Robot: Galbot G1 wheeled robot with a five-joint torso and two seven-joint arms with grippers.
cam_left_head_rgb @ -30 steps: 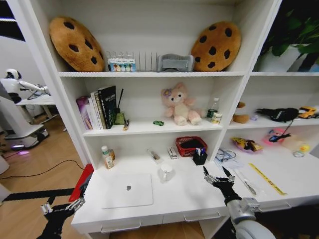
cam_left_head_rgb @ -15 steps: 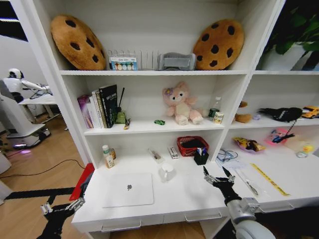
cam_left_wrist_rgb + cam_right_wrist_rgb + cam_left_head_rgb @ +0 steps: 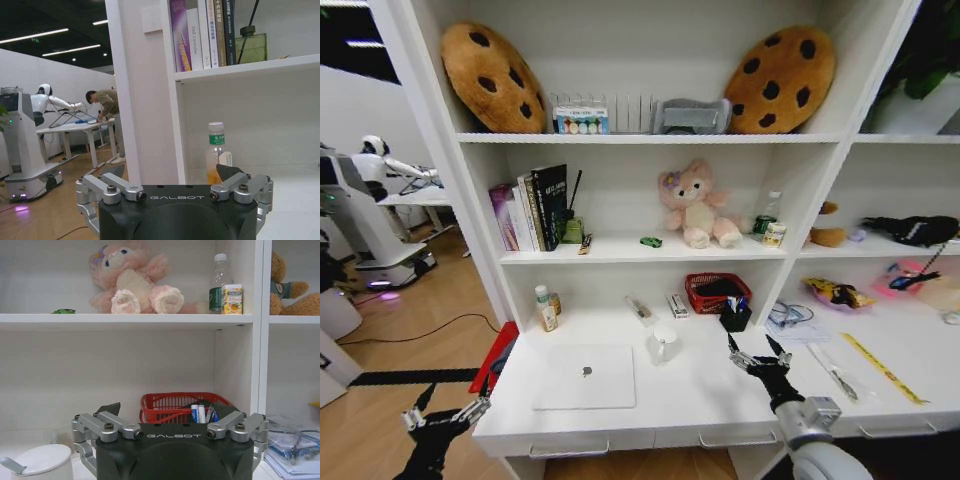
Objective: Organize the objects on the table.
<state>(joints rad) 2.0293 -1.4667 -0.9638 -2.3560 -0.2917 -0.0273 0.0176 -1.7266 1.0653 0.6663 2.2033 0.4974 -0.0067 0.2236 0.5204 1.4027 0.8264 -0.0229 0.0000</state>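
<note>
A Galbot robot faces a long white desk (image 3: 700,400) built into white shelving, both arms raised and neither holding anything. The right gripper (image 3: 758,357) hovers over the desk's front right area, its fingers spread apart, just in front of a black pen holder (image 3: 735,317) stocked with blue pens and a red mesh basket (image 3: 717,293) at the back of the desktop. The left gripper (image 3: 445,414) hangs off the desk's left front corner, above the wooden floor, its fingers likewise apart. A closed silver laptop (image 3: 585,376) lies flat on the left half of the desk, with a white mug (image 3: 662,343) standing just beside its right rear corner. A green-labelled bottle (image 3: 545,308) of orange liquid stands upright at the back left, near the shelving's side wall. To the right, past the divider, a yellow ruler (image 3: 883,368) lies diagonally near a silver pen-like tool (image 3: 836,372) and a tangle of clear-wrapped items. On the shelf above, a tiny green toy car (image 3: 650,241) sits left of a pink plush bunny (image 3: 697,206), with 2 cookie-shaped cushions on the top shelf.
</note>
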